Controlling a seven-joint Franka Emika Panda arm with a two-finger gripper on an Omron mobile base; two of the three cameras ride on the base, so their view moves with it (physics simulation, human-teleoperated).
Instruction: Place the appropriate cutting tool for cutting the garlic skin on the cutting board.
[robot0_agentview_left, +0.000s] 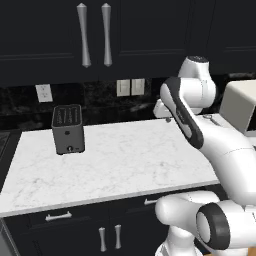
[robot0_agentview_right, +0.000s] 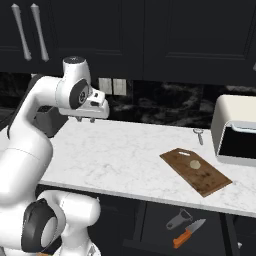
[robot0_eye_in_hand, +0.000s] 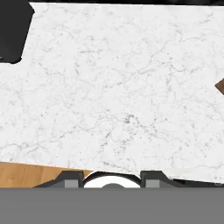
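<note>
Left base view: black slotted toaster on the white marble counter. Right base view: gripper above the counter (finger spacing indiscernible); pale beige garlic bulb on the dark brown wooden cutting board. Hand view: board corner at the right edge.

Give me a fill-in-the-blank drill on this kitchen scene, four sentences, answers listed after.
1. The garlic lies on top of the ______.
2. The cutting board lies on the white marble ______.
3. The knife in the open drawer below the counter has an ______ handle.
4. On the counter's left part stands a dark ______ with slots in its top.

Missing words: cutting board; counter; orange; toaster
</note>
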